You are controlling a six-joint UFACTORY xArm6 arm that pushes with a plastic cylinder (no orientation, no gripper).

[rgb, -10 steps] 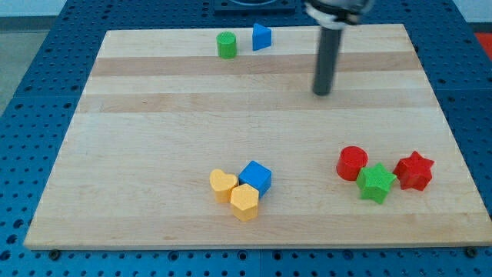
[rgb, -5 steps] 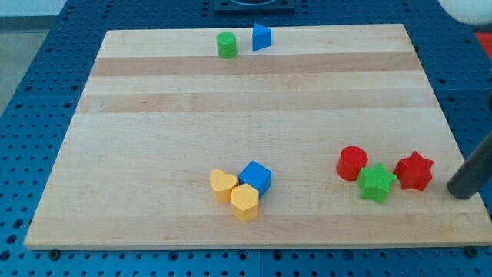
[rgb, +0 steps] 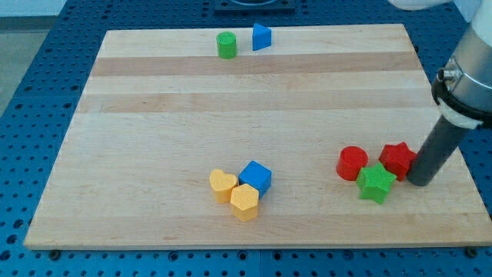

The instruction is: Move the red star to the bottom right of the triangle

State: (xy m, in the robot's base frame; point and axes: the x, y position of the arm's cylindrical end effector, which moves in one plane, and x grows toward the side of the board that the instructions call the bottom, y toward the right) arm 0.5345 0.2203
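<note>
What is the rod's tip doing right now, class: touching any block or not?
My tip: no gripper, so it holds nothing; it sits against the red star on the star's right in the view, beside the green star.

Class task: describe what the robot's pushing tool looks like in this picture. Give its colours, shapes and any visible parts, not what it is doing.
The tool is a straight, smooth, dark rod, round in section, ending in my tip. Above it sits a wider pale grey-white cylindrical body with a dark band around it, running out of the view's right edge. No cables or markings show, and there is no claw.
</note>
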